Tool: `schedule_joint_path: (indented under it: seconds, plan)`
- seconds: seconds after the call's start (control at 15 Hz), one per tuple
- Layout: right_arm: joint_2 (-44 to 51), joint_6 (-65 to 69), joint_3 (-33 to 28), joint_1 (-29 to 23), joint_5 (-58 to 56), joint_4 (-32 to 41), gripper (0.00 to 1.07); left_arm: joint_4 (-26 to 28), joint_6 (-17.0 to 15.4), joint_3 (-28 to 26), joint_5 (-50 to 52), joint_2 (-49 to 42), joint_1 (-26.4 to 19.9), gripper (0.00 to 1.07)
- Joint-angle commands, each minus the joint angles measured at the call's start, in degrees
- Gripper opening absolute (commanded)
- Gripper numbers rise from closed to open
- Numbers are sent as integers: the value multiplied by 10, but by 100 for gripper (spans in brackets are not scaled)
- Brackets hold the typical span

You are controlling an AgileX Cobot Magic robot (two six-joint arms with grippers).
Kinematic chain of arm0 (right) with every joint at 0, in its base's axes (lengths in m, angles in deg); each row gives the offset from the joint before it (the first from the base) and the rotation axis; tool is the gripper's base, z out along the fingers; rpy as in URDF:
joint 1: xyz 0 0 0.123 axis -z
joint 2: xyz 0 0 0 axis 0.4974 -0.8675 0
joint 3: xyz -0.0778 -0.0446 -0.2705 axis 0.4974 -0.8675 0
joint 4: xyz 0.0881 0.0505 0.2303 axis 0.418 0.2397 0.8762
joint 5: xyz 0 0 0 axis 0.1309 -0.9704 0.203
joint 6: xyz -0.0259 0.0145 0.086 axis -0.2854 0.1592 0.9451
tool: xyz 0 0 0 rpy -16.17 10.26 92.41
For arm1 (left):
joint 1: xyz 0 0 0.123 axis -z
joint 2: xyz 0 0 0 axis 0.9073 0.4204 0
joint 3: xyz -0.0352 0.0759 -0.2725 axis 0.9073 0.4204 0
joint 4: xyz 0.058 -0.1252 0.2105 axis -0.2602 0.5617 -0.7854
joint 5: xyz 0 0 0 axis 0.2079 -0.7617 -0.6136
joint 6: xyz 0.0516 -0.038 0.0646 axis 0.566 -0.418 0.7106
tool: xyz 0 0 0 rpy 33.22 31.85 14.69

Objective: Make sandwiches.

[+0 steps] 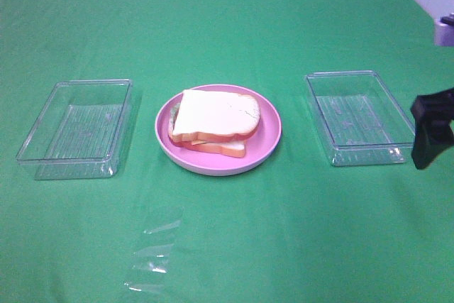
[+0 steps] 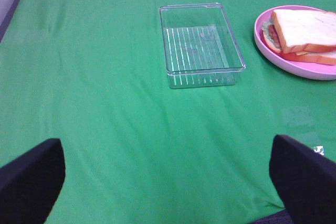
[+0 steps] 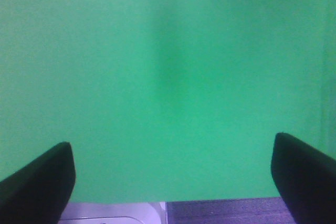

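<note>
The sandwich [image 1: 214,122] is a stack of white bread slices with orange-brown crust, with reddish filling and a bit of pale green lettuce at its edges. It lies on the round pink plate [image 1: 269,143] in the middle of the green cloth. It also shows in the left wrist view [image 2: 304,34]. My right gripper [image 1: 428,148] hangs at the right edge, beside the right clear tray [image 1: 358,115], open and empty over bare cloth [image 3: 170,182]. My left gripper [image 2: 168,182] is open and empty, well short of the left clear tray [image 2: 199,43]; it is out of the high view.
Two empty clear plastic trays flank the plate, the left one [image 1: 78,127] and the right one. A crumpled piece of clear film [image 1: 152,257] lies on the cloth in front of the plate. The green cloth [image 1: 227,26] covers the whole table.
</note>
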Motion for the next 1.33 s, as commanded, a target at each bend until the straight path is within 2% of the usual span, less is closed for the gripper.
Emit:
schedule_joint_path:
  seconds: [0.07, 0.2, 0.47, 1.0, 1.07, 1.2, 1.33]
  plan:
    - [113, 0, -86, 1, 10, 24, 97, 5, 0, 1, 3, -11, 1, 98]
    - [244, -5, -154, 1, 9, 36, 97, 5, 0, 1, 3, -11, 1, 98]
    - [441, -28, -227, 1, 6, 32, 97, 7, -3, 1, 3, -11, 1, 98]
    - [694, -45, -231, 1, 14, 30, 97, 7, -3, 1, 3, -11, 1, 98]
    - [759, -48, -231, 1, 14, 30, 97, 7, -3, 1, 3, -11, 1, 98]
    - [803, -48, -232, 1, 15, 30, 97, 7, -3, 1, 3, -11, 1, 98]
    - [795, -50, -231, -1, 10, 28, 97, 7, 0, 1, 3, -11, 1, 98]
